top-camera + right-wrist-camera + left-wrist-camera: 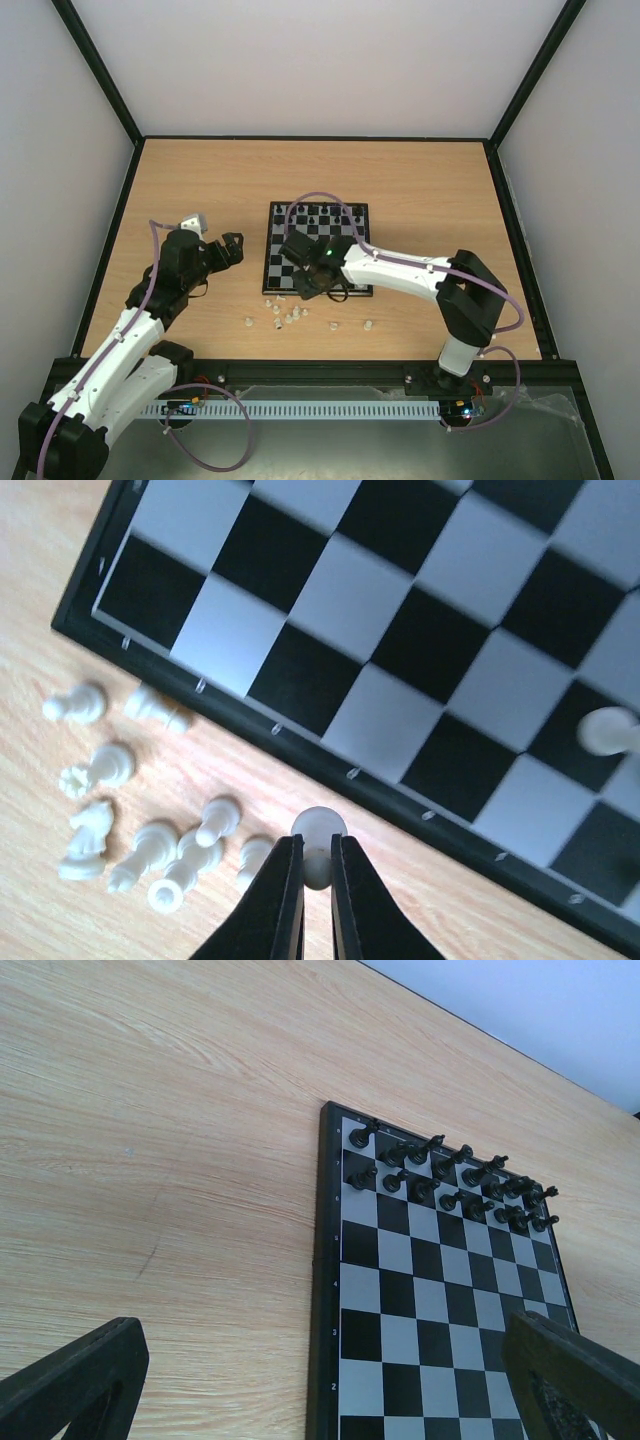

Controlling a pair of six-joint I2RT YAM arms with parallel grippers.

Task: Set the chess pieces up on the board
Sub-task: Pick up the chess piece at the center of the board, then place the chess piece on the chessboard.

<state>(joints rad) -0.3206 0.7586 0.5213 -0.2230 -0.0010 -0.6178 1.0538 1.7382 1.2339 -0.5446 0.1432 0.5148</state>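
The right hand (318,852) is pinched narrow on a white pawn (320,827). Its two black fingers (288,880) press the stem from either side, and the round head shows above the tips at the bottom middle of the right wrist view. In that picture the pawn sits just below the dark border of the chessboard (400,610), over the wooden table (60,580).

Left and lower left of the pawn, the loose white chess pieces (150,850) lie on the wood, several tipped on their sides (one looks like a knight; the rest are too soft to name with confidence). One more white piece (605,730) is on the board at the right edge of the same frame.

In the top view the right hand hangs over the lower left part of the board, with the scatter of white pieces on the table just below it.

The left hand (320,1330) is spread wide and holds nothing. One dark finger shows in each lower corner of its own view, above the table left of the board. The black pieces (450,1175) fill two rows at the upper end of the board.
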